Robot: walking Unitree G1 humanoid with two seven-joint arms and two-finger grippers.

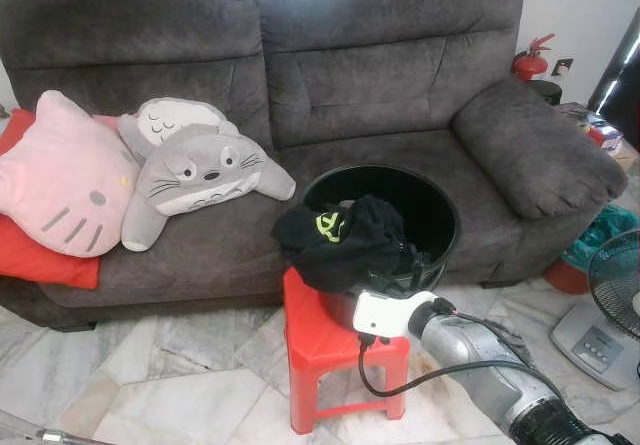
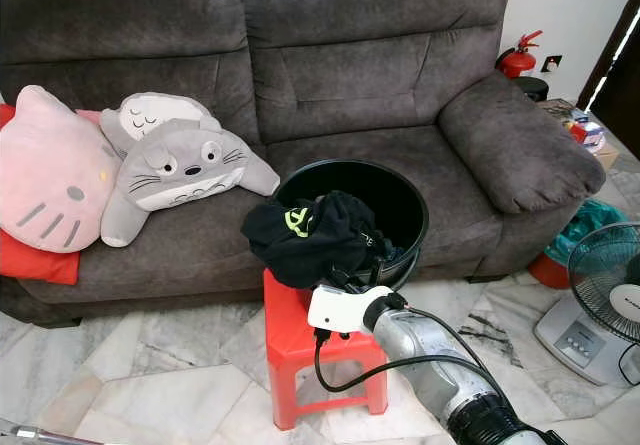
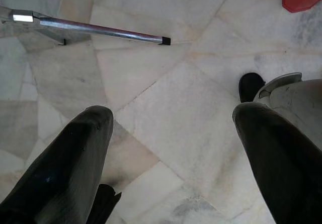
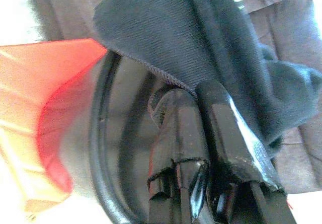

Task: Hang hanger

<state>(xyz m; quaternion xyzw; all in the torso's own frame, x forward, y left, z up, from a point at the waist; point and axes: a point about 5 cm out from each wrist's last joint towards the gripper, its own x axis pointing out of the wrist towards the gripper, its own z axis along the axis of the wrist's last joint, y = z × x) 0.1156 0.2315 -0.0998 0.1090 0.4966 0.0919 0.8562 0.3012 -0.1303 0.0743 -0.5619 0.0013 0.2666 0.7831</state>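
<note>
- No hanger could be made out; the nearest candidate for its whereabouts was the black garment (image 1: 345, 240) with a yellow-green print, heaped in and spilling over the near rim of a black tub (image 1: 440, 210).
- The tub stood on a red plastic stool (image 1: 310, 350) on the marble floor, just in front of a grey sofa (image 1: 400, 75).
- The right gripper (image 4: 201, 133) was at the tub's near rim, under the hanging hem of the garment; its two fingers lay close together, almost touching, and whether anything was pinched between them could not be told.
- The left gripper (image 3: 171, 153) hung idle over the floor tiles, fingers spread wide and empty, with a metal rod (image 3: 95, 27) lying on the floor ahead of it.
- On the sofa's far end sat a Totoro plush (image 1: 195, 170) and a pink Hello Kitty cushion (image 1: 60, 175); a fan (image 1: 615, 290) stood off to the right.
- Judged step: reaching into the laundry, at the very start of the task. The next move probably called for securing a grip at the rim and lifting clear without dragging the tub off the stool.
</note>
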